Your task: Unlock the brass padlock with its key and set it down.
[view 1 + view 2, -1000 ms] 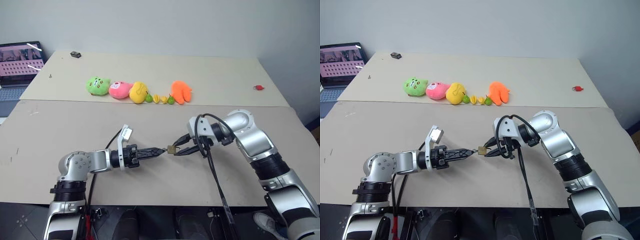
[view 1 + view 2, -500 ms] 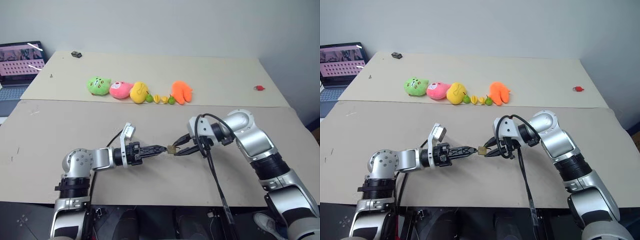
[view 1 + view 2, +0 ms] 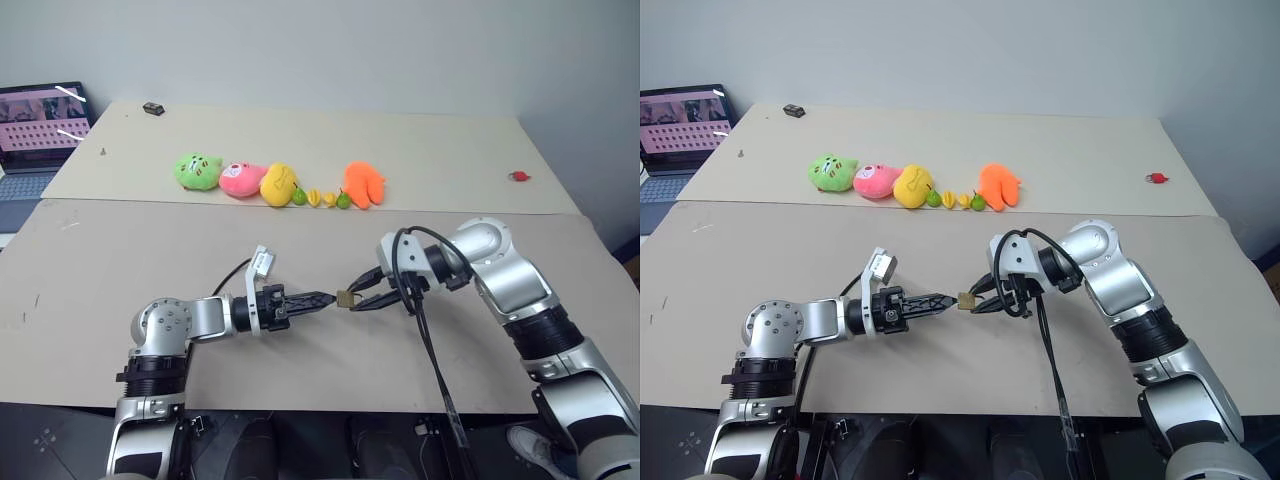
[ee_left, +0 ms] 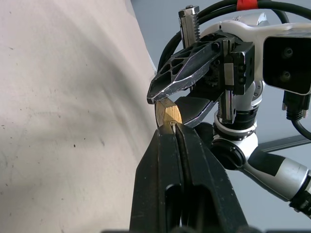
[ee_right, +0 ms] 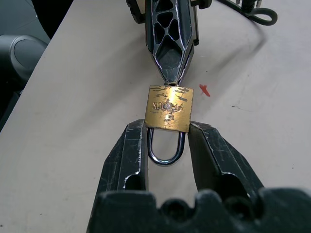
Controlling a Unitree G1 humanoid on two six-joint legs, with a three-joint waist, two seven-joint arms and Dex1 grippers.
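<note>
The brass padlock is a small gold block with scratches and tiny letters on its face. Its thin silver loop is closed and sits between the right gripper's two black fingers, which hold the block up above the tan surface. The key is too hidden to see.

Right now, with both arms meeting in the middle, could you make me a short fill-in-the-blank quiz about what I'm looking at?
1. The right gripper holds the brass padlock between its jaws, and the padlock's colour is ____.
2. The left gripper meets the padlock's body with its jaws ____.
3. In the row of toys, the green plush lies beside a ____ plush.
4. The orange plush lies at the end of the row nearer the robot's ____ arm.

Missing words: brass; shut; pink; right
</note>
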